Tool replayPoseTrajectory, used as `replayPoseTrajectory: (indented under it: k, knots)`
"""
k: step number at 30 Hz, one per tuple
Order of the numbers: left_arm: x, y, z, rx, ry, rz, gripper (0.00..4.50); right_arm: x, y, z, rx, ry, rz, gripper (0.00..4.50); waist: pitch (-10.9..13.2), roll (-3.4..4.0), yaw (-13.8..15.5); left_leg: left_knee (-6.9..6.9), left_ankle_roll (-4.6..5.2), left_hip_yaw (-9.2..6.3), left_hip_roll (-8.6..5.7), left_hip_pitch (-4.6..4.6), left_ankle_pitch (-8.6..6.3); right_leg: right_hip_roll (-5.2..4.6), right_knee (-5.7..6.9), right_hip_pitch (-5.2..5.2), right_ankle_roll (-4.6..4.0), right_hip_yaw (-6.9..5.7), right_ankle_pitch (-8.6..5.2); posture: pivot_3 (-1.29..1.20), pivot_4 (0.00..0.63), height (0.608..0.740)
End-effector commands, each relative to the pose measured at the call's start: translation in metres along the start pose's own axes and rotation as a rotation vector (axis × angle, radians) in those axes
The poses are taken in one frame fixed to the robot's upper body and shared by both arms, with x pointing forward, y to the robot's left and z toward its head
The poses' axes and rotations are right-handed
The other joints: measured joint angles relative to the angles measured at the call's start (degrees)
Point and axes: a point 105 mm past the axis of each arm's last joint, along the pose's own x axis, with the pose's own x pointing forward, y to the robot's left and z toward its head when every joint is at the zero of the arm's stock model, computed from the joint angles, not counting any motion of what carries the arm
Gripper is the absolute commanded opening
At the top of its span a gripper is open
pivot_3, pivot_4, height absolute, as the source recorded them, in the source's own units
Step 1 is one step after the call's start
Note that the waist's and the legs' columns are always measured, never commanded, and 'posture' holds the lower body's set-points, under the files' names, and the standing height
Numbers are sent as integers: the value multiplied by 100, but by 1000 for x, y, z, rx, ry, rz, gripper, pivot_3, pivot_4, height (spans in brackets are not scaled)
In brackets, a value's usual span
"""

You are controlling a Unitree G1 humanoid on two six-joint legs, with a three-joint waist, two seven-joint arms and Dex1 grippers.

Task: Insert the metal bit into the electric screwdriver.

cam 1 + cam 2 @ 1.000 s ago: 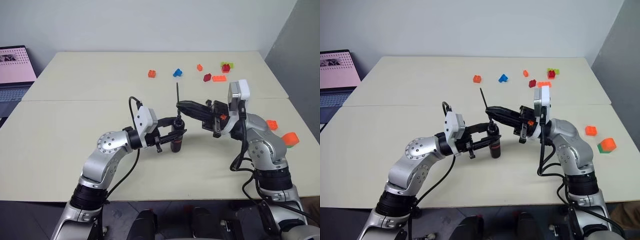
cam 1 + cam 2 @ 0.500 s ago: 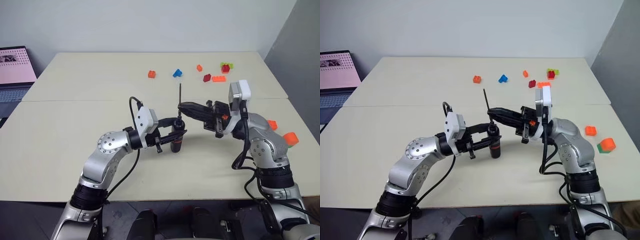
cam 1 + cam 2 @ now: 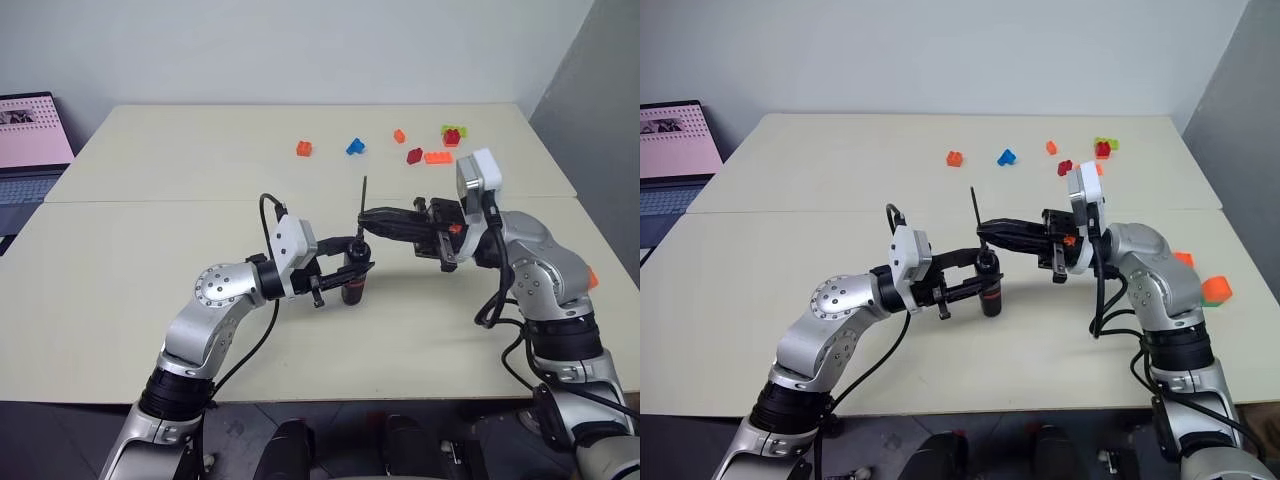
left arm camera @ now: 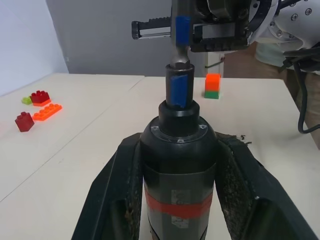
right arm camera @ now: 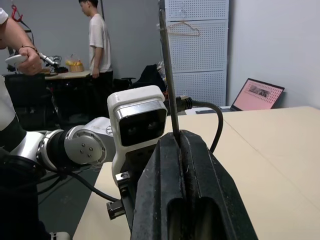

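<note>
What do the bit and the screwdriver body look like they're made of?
The metal bit: a thin, straight rod with a dull grey sheen, so probably bare steel. The electric screwdriver: smooth matte black casing with small screws in its collar and a red band; likely plastic or coated metal, the look leaves it open.

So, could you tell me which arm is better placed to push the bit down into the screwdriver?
Probably the right. The right gripper pinches the metal bit upright, directly above the electric screwdriver. The left gripper is clamped on that tool, steadying it upright over the table.
</note>
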Motion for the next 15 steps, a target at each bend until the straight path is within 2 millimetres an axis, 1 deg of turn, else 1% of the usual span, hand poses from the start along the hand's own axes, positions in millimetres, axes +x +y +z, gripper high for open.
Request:
replayPoseTrajectory:
  k: [1, 3, 5, 7, 11, 15]
  knots:
    - [-6, 6, -9, 3, 53, 39, 1638, 4, 7, -7, 28, 55, 56, 0, 0, 0, 0, 0, 0, -1, 0, 0, 0, 0, 0, 1, 0, -1, 0, 0, 150, 740]
    - [-6, 7, -9, 4, 53, 38, 1638, 4, 6, -7, 43, 72, 53, 0, 0, 0, 0, 0, 0, 0, 0, 0, 0, 0, 0, 0, 0, -1, 0, 0, 150, 740]
    - [-6, 7, -9, 4, 53, 38, 1638, 4, 7, -7, 34, 85, 59, 416, 0, 0, 1, 0, 0, -1, 0, 0, 0, 0, 0, 2, 0, 0, 0, 0, 150, 740]
    - [-6, 7, -9, 5, 53, 38, 1638, 4, 8, -6, 27, 89, 69, 713, 0, 0, 4, 0, 0, -1, 0, 0, 0, 0, -2, 2, 0, -1, 0, 0, 150, 740]
    - [-6, 7, -9, 5, 54, 38, 1638, 4, 8, -2, 19, 83, 72, 1693, 0, 0, 4, 0, 0, 0, 0, 0, 0, -1, -2, 1, 0, -1, 0, 0, 150, 740]
    - [-6, 7, -9, 6, 53, 39, 1638, 3, 7, 2, 13, 83, 70, 2435, 1, -1, 4, -1, 0, 0, 0, -1, 0, -1, -3, 0, 0, 0, 0, 0, 150, 740]
